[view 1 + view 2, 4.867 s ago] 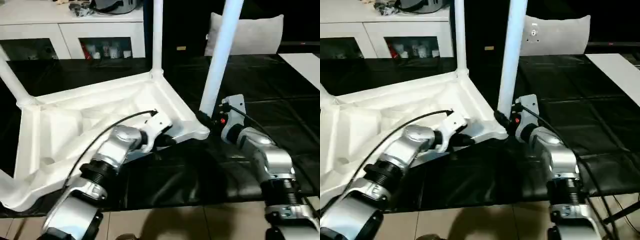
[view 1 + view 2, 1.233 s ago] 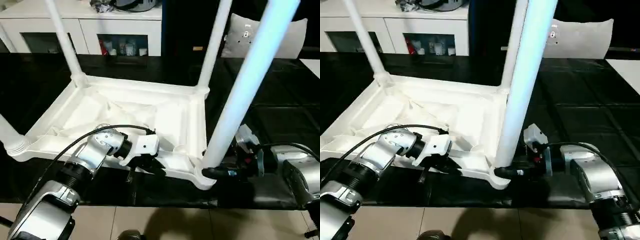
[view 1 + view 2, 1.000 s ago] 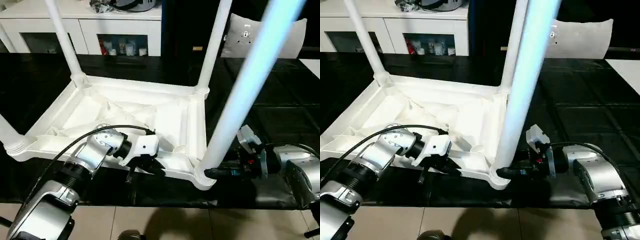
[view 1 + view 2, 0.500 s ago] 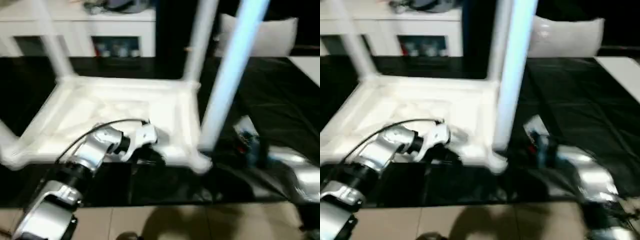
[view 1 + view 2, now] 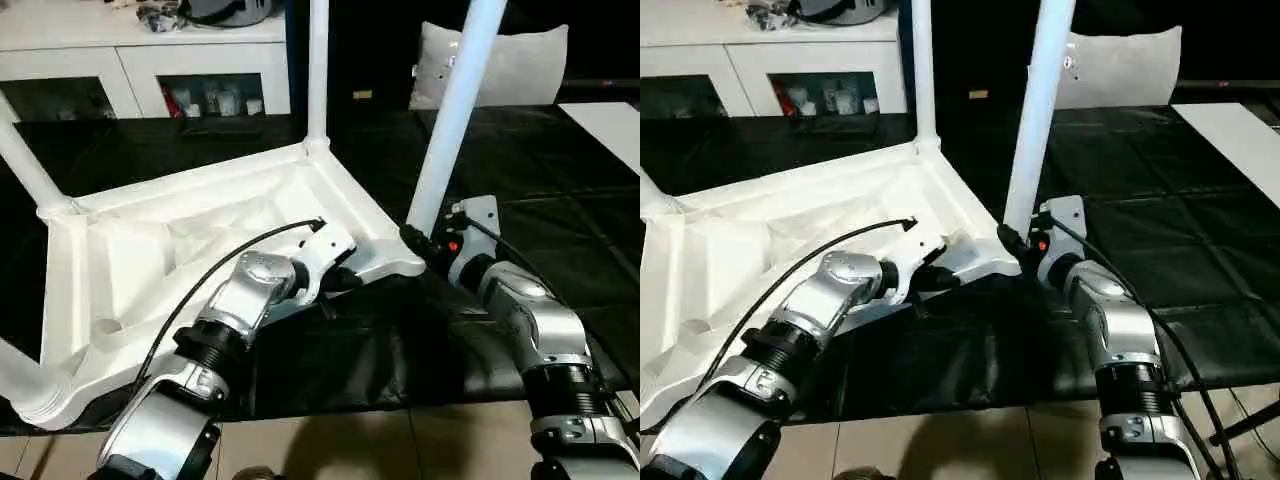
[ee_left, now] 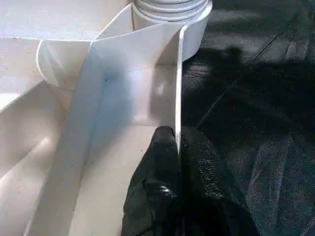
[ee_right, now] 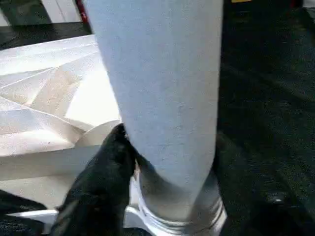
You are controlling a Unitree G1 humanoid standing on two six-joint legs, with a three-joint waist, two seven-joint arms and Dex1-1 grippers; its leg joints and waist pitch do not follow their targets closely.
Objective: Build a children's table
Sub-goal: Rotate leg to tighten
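The children's table top (image 5: 130, 260) lies upside down and skewed on the black cover, ribbed side up. Legs stand in its corner sockets: one at the far corner (image 5: 317, 70), one at the left (image 5: 25, 165), and one at the near right corner (image 5: 450, 120). My left gripper (image 5: 347, 278) is shut on the top's thin rim wall (image 6: 178, 73) just beside that near right socket. My right gripper (image 5: 412, 238) is closed around the base of the near right leg (image 7: 162, 88), one black finger (image 7: 115, 152) pressed against it; the other finger is hidden.
The black-covered work table (image 5: 560, 180) extends to the right and behind. A white cabinet with glass doors (image 5: 150, 70) stands at the back left, a grey pillow (image 5: 520, 65) at the back right, a white board (image 5: 610, 125) at the right edge. Tiled floor (image 5: 350, 440) lies below the table's front edge.
The table top has swung round on the cover: its near right corner moved away from me and the far corners moved left. My left gripper kept its hold and went with it.
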